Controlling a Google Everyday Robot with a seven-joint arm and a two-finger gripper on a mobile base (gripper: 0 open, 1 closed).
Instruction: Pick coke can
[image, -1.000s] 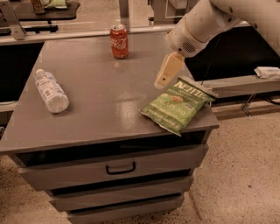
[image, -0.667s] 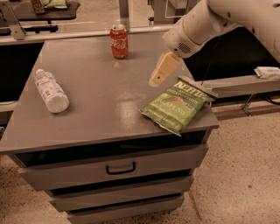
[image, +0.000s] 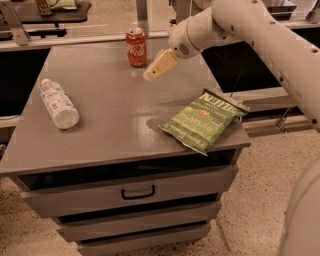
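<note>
The red coke can (image: 136, 47) with white script and a silver top stands upright near the far edge of the grey cabinet top (image: 110, 115). My gripper (image: 151, 73) hangs above the cabinet top, just to the right of the can and a little nearer to me, pointing down and left toward it. It does not touch the can.
A clear plastic bottle (image: 58, 104) with a white label lies on its side at the left. A green chip bag (image: 204, 120) lies at the right front, overhanging the edge. Drawers are below the top. Dark shelving stands behind and to the right.
My gripper has moved left and toward the far edge, from above the chip bag to close beside the coke can. The can, bottle and bag have not moved.
</note>
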